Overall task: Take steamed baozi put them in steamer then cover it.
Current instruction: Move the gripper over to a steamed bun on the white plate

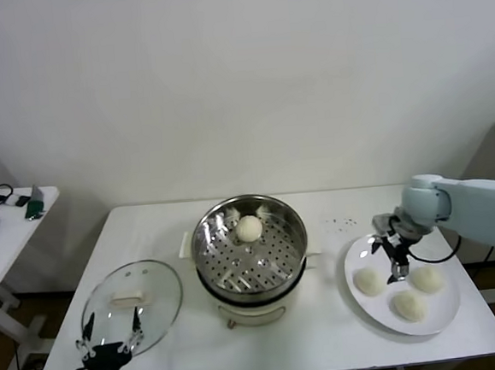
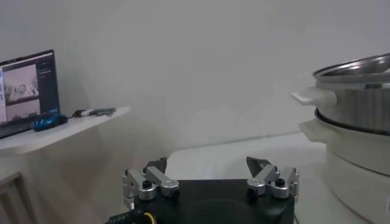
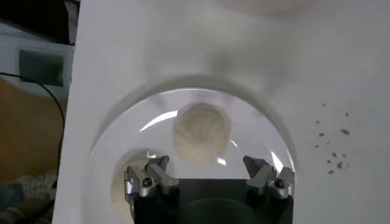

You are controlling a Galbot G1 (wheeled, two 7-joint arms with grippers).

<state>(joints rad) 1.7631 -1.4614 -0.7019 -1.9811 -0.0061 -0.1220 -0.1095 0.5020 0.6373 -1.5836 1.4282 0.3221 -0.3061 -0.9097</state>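
the step in hand looks like the pick of a second bun: one steamed baozi (image 1: 249, 228) already sits on the perforated floor of the steamer (image 1: 249, 245), toward twelve o'clock inside it, and three more wait on the white plate (image 1: 442, 314) at the steamer's three o'clock. the right gripper (image 1: 390, 259) hangs just above the plate's bun nearest the steamer (image 1: 367, 281), its fingers (image 3: 148, 178) spread wide and holding nothing; the right wrist view shows that bun (image 3: 202, 133) centred between them. the next move likely calls for a straight descent and a gentle close, since the dough looks soft and could dent or slip.

the left gripper (image 1: 110, 336) rests idle at the surface's (image 1: 328, 341) near edge, at six o'clock of the cover (image 1: 132, 305), fingers (image 2: 148, 182) spread and empty. the cover lies flat on the surface at the steamer's nine o'clock, off the pot.

the buns are smooth, matte, cream-white domes. the steamer is round polished steel on a white base, its floor dotted with holes. the cover is clear glass, metal-rimmed, with a white bar handle. the plate is flat and glossy.
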